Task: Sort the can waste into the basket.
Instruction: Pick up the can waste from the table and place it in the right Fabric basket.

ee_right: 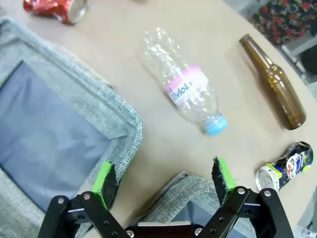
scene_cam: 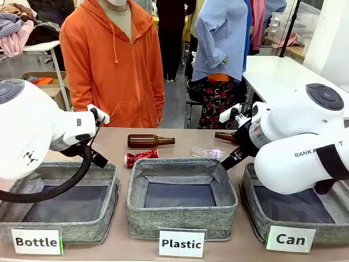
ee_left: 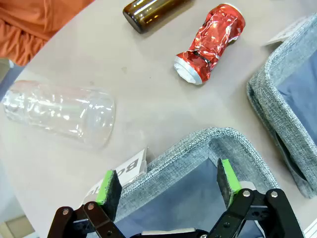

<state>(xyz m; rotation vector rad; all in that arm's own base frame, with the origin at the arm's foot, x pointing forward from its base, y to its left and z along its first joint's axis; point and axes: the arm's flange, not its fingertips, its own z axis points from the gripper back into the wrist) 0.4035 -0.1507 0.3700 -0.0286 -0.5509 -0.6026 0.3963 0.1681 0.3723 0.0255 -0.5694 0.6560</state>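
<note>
A shiny red crushed can (scene_cam: 140, 157) lies on the table just beyond the far-left corner of the middle bin; in the left wrist view the red can (ee_left: 210, 42) is well ahead of my open left gripper (ee_left: 168, 186). A dark crushed can (ee_right: 285, 166) with blue, red and yellow print lies to the right of my open right gripper (ee_right: 166, 183). The grey basket labelled "Can" (scene_cam: 253, 213) stands at the front right, its rim (ee_right: 183, 181) right under the right fingers. My left gripper (scene_cam: 97, 157) and right gripper (scene_cam: 232, 160) hover empty.
Grey bins labelled "Bottle" (scene_cam: 112, 210) and "Plastic" (scene_cam: 136, 210) stand beside the basket. A brown bottle (scene_cam: 151, 141), a second brown bottle (ee_right: 275, 84), a clear labelled plastic bottle (ee_right: 183, 89) and a clear plastic container (ee_left: 59, 111) lie on the table. A person in an orange hoodie (scene_cam: 114, 60) stands at the far side.
</note>
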